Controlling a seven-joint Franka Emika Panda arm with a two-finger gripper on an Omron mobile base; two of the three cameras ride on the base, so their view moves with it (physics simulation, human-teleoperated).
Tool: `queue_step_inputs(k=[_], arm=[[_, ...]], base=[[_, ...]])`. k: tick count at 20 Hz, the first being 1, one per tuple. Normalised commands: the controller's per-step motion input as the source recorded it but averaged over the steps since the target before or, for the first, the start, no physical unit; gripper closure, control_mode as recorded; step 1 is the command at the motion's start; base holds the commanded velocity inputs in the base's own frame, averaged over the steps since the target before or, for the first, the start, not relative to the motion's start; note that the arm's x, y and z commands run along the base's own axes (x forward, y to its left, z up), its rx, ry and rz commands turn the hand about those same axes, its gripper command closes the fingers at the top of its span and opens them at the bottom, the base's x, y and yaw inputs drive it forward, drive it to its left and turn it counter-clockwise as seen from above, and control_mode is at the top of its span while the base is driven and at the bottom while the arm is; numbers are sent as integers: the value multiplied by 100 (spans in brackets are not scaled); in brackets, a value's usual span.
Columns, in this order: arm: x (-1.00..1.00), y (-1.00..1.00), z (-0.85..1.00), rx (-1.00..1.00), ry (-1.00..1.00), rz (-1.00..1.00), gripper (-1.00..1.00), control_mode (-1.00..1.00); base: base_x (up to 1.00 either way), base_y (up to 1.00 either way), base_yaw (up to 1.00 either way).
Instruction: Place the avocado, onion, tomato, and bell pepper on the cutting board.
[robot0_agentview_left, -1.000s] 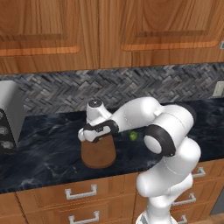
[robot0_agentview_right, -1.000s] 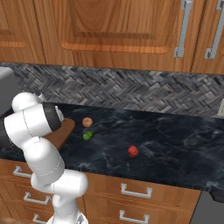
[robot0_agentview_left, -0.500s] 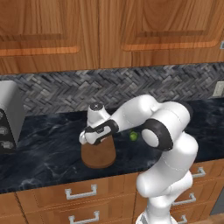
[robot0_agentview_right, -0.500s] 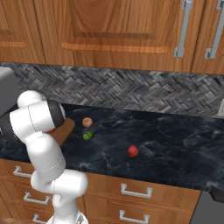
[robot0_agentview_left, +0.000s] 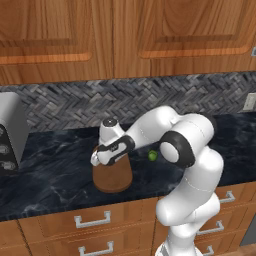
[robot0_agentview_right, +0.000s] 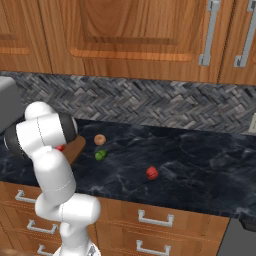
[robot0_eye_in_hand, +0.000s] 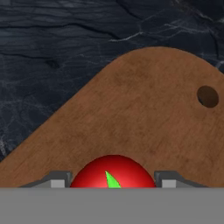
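tomato (robot0_eye_in_hand: 113, 171): lower half cut off in hand view, a red sliver past the arm in right base view | gripper (robot0_eye_in_hand: 113, 180): fingertips barely clear the bottom, contact unclear | cutting board (robot0_agentview_left: 113, 175): far part hidden under the hand, mostly behind the arm in right base view

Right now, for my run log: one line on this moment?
gripper: shut on tomato | over cutting board | onion, avocado, bell pepper: on counter

The 2 base cameras are looking forward and down from behind the arm, sharing the counter (robot0_agentview_right: 200, 160) and cutting board (robot0_agentview_left: 112, 175). The hand camera is hovering close above that board.
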Motion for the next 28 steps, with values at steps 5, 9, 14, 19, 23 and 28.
queue_step_inputs(k=[5,9,14,19,23,28], arm=[[8,16,-8,-2,0,7,-100,-100],[0,0,13,0,-2,4,-100,-100],[0,0,32,0,-8,3,-100,-100],[-19,-4,36,0,-8,2,-100,-100],[-71,-24,49,0,-17,0,-100,-100],[-56,-29,59,1,-17,0,-100,-100]], base=[[0,0,0],[0,0,0],[0,0,0],[0,0,0],[0,0,0],[0,0,0]])
